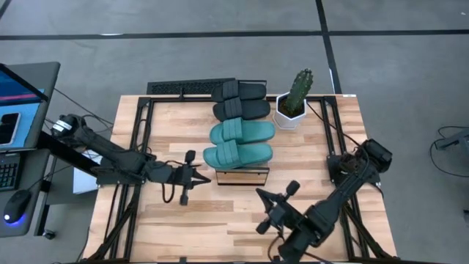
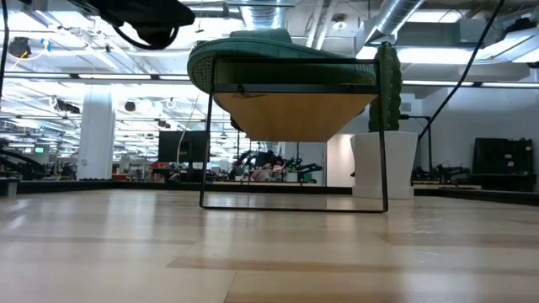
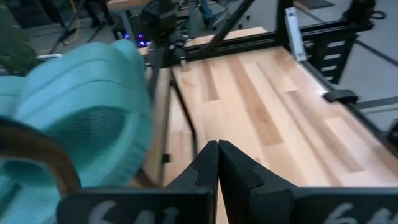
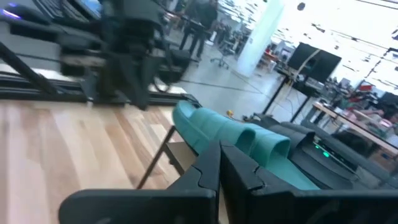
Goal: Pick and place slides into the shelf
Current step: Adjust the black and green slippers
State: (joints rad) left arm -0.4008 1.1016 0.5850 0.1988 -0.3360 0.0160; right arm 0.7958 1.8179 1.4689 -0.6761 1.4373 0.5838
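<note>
Four slides lie in a row on the shelf [image 1: 242, 176], soles down. Two black slides [image 1: 239, 92] [image 1: 242, 110] are at its far end. Two teal slides [image 1: 242, 132] [image 1: 237, 155] lie nearer, and the nearest one [image 2: 253, 50] overhangs the shelf's left side. My left gripper [image 1: 207, 178] hovers shut, just left of the shelf's near end. The teal slide [image 3: 81, 106] shows beside its fingers [image 3: 208, 163]. My right gripper [image 1: 259, 193] is shut above the table, near and right of the shelf's near end. It points toward the teal slides [image 4: 249, 140].
A potted cactus [image 1: 294, 103] in a white pot stands right of the black slides. A black keyboard-like bar [image 1: 183, 88] lies at the table's far edge. Black frame rails [image 1: 135, 132] run along both table sides. Bare wood [image 1: 220, 227] lies near the front edge.
</note>
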